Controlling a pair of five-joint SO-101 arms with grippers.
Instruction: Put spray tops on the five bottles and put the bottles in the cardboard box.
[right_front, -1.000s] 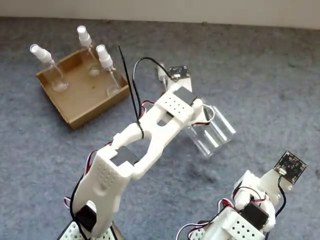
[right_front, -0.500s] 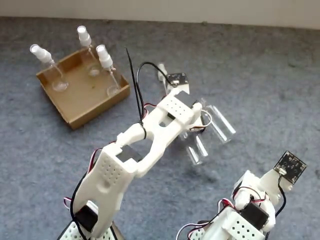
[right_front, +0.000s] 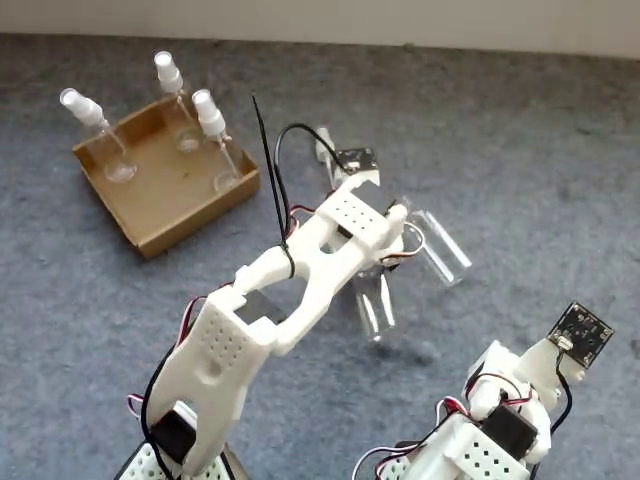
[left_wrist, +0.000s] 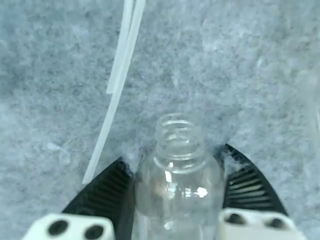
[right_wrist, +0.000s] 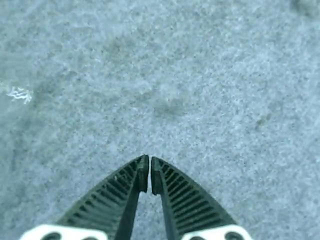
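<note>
Swung clear of the second bottle (right_front: 440, 247), the uncapped bottle (left_wrist: 179, 175) sits clamped in the left gripper (left_wrist: 175, 157), well apart from the cardboard box (right_front: 190, 228), neck outward, presumably for capping. The right gripper (right_wrist: 149, 165) is closed, empty.

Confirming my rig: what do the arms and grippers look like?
The left arm and right arm are white plastic with dotted hole panels, black motors and red and black cables. The left gripper and right gripper have black ribbed fingers on white mounts.
</note>
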